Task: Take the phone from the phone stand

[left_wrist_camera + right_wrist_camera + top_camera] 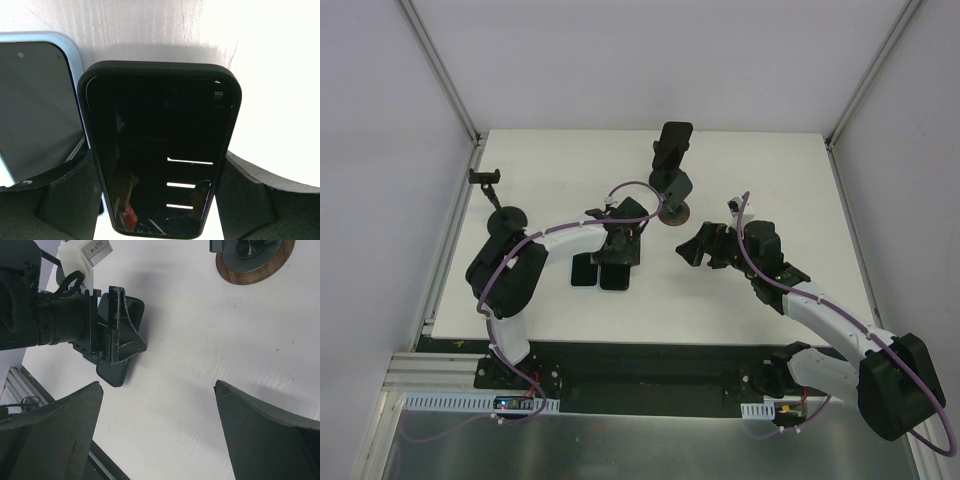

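The left gripper (157, 172) is clamped on the black-cased phone (160, 140), one finger against each long edge. The phone is well clear of the black phone stand with the round wood-rimmed base (672, 195) and lies flat, low over the white worktop (272, 75); whether it rests there I cannot tell. The step in hand, as I judge it, is the set-down: lower until the back sits flat; part the fingers evenly so neither edge is dragged; then lift straight up. The light-blue-cased phone (35, 110) lies just beside it on the left, so the finger on that side has little room, and a sideways nudge is the risk. The right gripper (157, 385) hangs wide apart and empty near the stand's base, out of the way; a small black clamp stand (485, 178) stands well apart at the rear left; a dark slab (673, 147) tops the phone stand, and I cannot tell whether it is a cradle or another phone.
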{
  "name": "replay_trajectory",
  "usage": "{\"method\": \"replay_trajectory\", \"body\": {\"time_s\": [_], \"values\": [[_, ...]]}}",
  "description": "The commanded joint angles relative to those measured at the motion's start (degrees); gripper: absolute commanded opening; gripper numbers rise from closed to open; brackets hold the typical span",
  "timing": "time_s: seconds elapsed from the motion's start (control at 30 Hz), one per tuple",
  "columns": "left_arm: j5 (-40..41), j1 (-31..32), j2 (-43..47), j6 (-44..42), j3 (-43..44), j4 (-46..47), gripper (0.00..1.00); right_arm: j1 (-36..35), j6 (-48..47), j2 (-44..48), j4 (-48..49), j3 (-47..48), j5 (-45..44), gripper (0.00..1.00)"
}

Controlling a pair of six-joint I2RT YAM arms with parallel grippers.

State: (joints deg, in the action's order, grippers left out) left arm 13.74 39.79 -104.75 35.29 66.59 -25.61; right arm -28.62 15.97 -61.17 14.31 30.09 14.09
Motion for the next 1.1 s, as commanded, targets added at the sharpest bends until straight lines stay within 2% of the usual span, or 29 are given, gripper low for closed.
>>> {"method": "replay_trajectory", "body": {"time_s": [0.0, 0.53, 0.83, 1.07], "values": [[0.1, 0.4, 1.1, 1.2, -1.2, -4.3, 0.55, 0.4, -0.2, -0.2, 2.8, 0.1, 0.8, 0.96], [0.4, 0.4, -1.1, 0.5, 1.0, -4.4, 0.82, 0.3, 0.1, -1.3, 3.2, 0.2, 1.6, 0.97], [1.1, 0.4, -0.5, 0.5, 1.4, -4.6, 0.80, 0.4, 0.3, -1.6, 3.3, 0.2, 1.6, 0.97], [2.3, 0.4, -0.4, -0.3, 1.8, -4.8, 0.66, 0.3, 0.2, -1.6, 3.3, 0.2, 1.6, 0.97]]}}
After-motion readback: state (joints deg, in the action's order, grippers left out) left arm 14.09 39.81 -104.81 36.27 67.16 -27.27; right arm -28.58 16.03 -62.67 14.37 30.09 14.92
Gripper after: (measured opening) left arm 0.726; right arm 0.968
